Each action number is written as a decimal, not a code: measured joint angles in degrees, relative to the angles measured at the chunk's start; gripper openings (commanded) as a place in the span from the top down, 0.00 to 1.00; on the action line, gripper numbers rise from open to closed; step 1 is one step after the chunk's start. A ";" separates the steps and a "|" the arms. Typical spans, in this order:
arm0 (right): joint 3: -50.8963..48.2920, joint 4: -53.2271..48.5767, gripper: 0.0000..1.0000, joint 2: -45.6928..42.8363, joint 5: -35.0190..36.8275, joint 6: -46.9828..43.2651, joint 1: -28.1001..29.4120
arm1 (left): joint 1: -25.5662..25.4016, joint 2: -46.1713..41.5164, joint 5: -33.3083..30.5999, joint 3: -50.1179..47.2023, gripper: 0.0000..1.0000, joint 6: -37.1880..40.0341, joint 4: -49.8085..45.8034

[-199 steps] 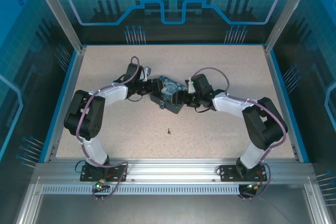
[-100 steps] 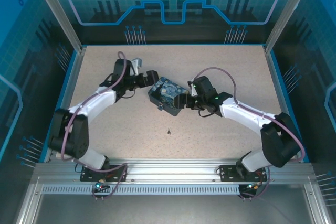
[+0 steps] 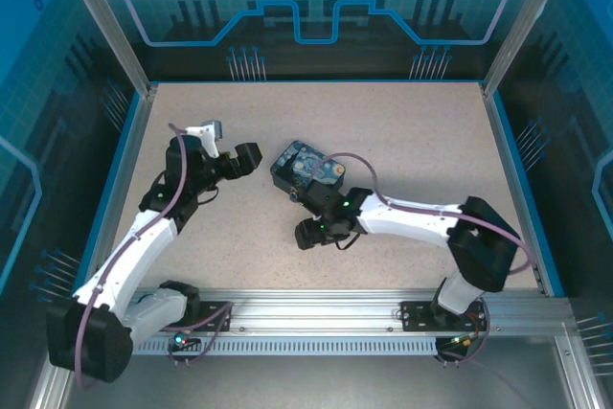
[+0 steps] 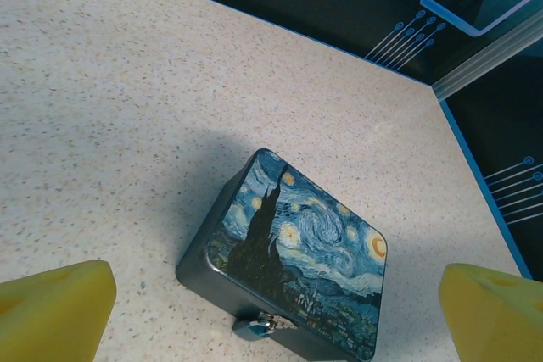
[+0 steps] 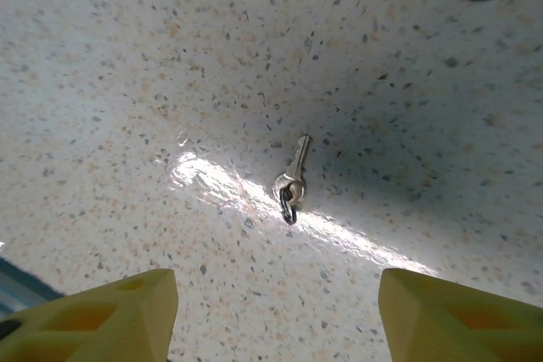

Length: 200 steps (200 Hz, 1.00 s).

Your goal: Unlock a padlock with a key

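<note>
The key (image 5: 293,182) lies on the table (image 5: 127,82) before the box (image 3: 306,168).

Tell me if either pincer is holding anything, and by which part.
Nothing is held. The left pincer is open facing the box; the right pincer is open above the key lying on the table.

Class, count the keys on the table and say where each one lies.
1. The key lies flat on the table beneath the right gripper, untouched; others could be hidden under the arms.
</note>
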 measured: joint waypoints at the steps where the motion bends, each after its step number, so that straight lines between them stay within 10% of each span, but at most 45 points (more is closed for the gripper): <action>1: 0.35 -0.22 0.39 0.42 0.02 0.00 0.07 | 0.00 -0.09 -0.04 0.00 0.01 0.00 -0.02; 200: 11.74 -8.55 0.77 15.76 1.73 -1.22 1.11 | 0.63 -4.55 -1.62 -0.92 0.01 2.58 -2.86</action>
